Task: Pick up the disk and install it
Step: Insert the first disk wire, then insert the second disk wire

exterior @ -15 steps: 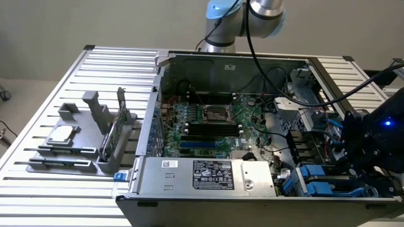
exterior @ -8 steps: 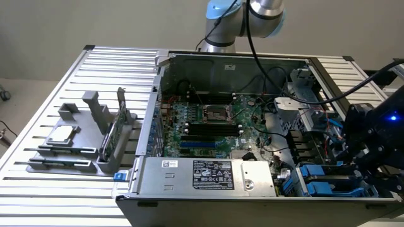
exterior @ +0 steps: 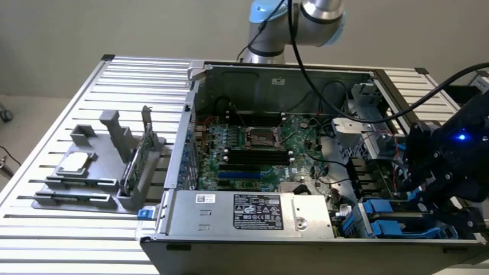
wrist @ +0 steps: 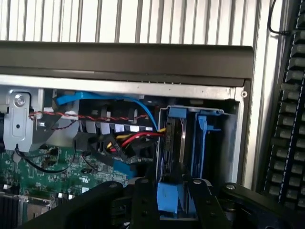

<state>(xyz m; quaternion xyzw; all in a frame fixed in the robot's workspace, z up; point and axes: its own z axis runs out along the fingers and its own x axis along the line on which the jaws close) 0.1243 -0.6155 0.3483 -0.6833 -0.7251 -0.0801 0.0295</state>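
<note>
While I hover my end effector [wrist: 169,191] at the drive bay | disk [wrist: 167,200] sits between its fingers, long axis into bay | grip: cannot tell

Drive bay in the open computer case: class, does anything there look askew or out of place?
Nothing stands out. The blue-railed metal disk sits upright in the grey metal drive bay, parallel to its walls, with the black fingers on either side of its blue end.

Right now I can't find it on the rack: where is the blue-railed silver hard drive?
The blue-railed hard drive stands on edge in the computer case's drive bay, at the exterior view's lower right, beside the gripper.
</note>
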